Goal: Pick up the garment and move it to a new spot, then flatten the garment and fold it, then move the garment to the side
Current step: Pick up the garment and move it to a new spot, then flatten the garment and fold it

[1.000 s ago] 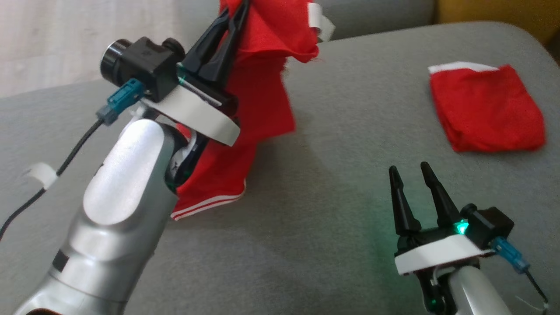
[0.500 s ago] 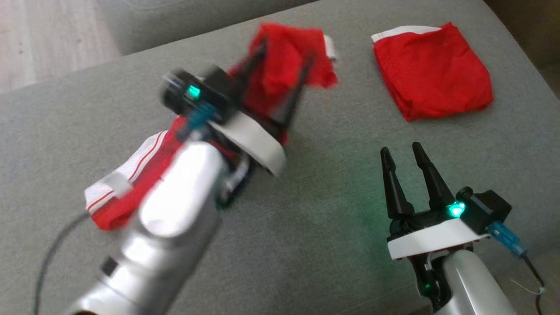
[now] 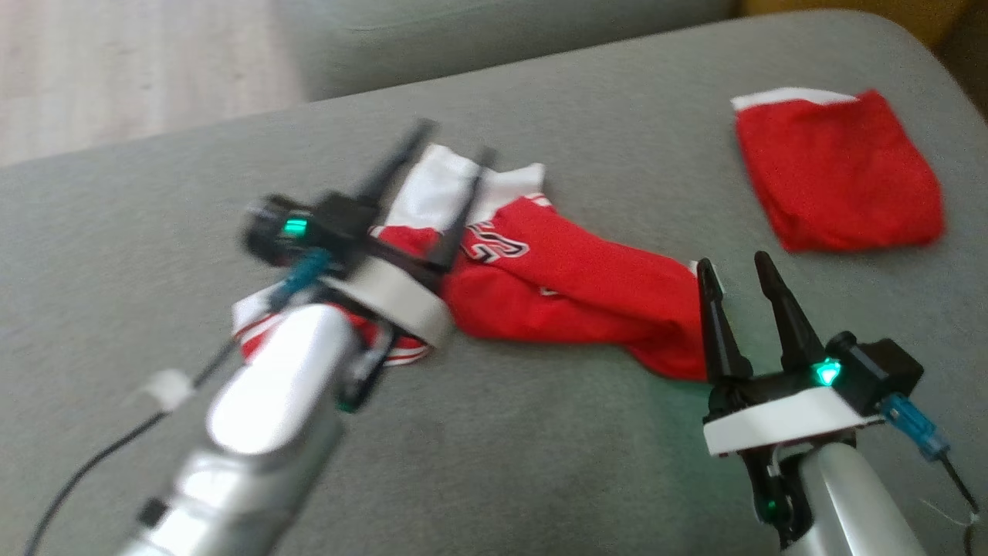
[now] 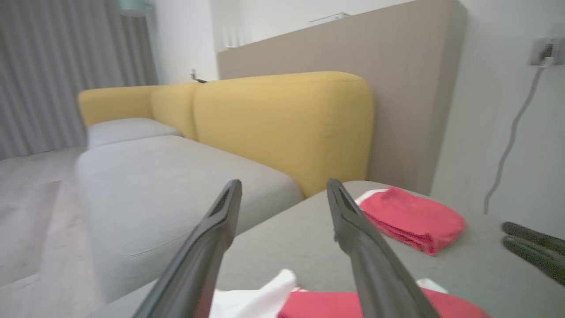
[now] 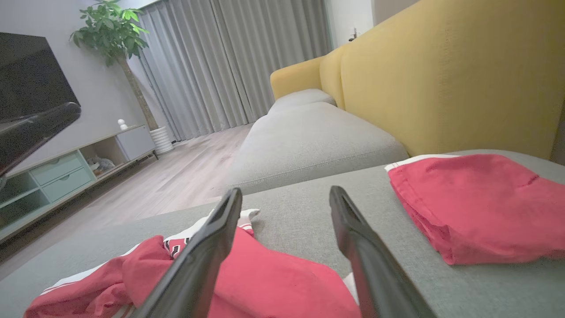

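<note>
At the lower right of the head view the right gripper [image 3: 735, 269] stands with its jaws wide and nothing between them. Its fingertips sit at the right end of the garment [image 3: 571, 286], and I cannot tell whether they touch the cloth. Left of centre, in the upper half, the left gripper [image 3: 455, 143] is also spread wide and empty, its fingers reaching over the white end of the garment, while the wrist behind them covers the striped hem. A dark cable [image 3: 85, 471] trails from that arm toward the bottom left corner.

The garment lies mid-frame on the grey cushion [image 3: 540, 463] as a long, rumpled band, bunched and layered rather than flat. That is the main hazard, as I judge it: a pinch taken now could catch several layers at once, so a pull meant to spread the cloth would only drag the whole heap. The left wrist, well above the hem, should not snag fabric if it lifts away, but the loose cable could hook a fold.

Farther off, at the upper right, a folded red piece [image 3: 837, 174] rests well apart. A wide sweep to the right could disturb it. Beyond the cushion's far edge, at the upper left, is pale floor [image 3: 116, 69], so a pull that way risks sliding cloth off
</note>
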